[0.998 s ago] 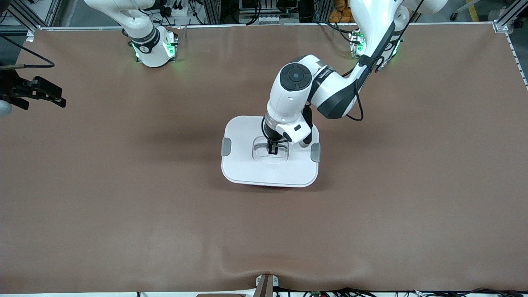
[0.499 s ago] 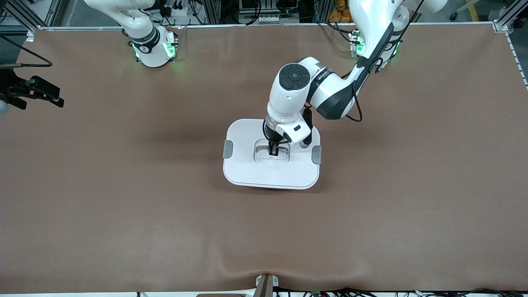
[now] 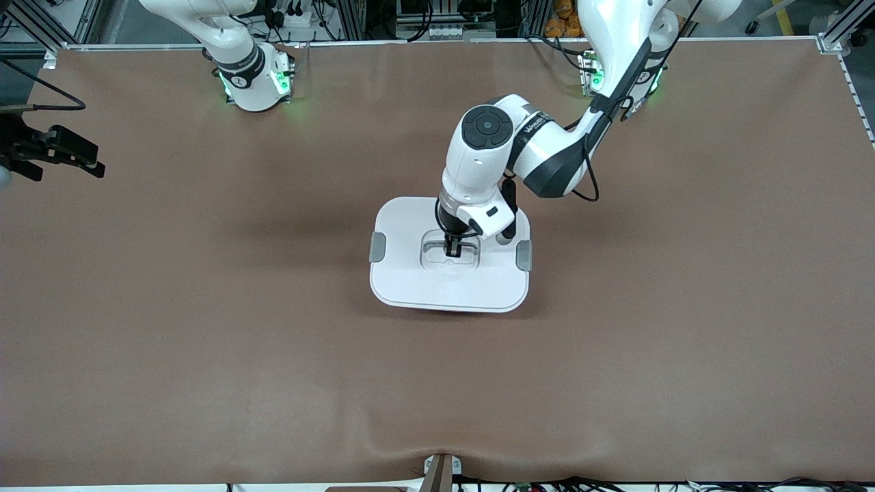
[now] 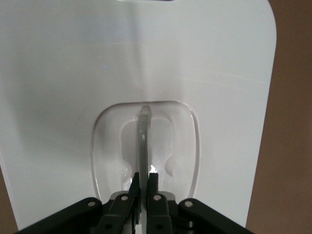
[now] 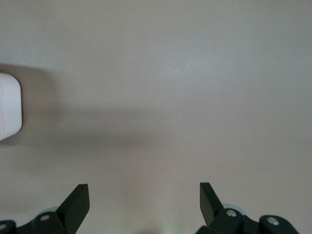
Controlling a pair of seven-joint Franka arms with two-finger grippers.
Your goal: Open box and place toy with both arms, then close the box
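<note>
Two views needed to place things: across the brown table (image 3: 205, 342), white lidded box (image 3: 410, 280) sitting mid-table with grey clips (image 3: 377, 247) at both ends, left gripper (image 3: 452, 249) down in the lid's recess. From the left wrist, fingers (image 4: 155, 187) pinched nearly together on the thin clear handle (image 4: 143, 141) — detail lost from the front. Right gripper (image 5: 144, 197) spread wide, holding nothing, waiting over bare table at the right arm's end — only a box corner (image 5: 9, 107) visible from its wrist.

Brown table (image 3: 205, 342), cables (image 3: 581, 484) (near edge), metal framing (image 3: 837, 31)
</note>
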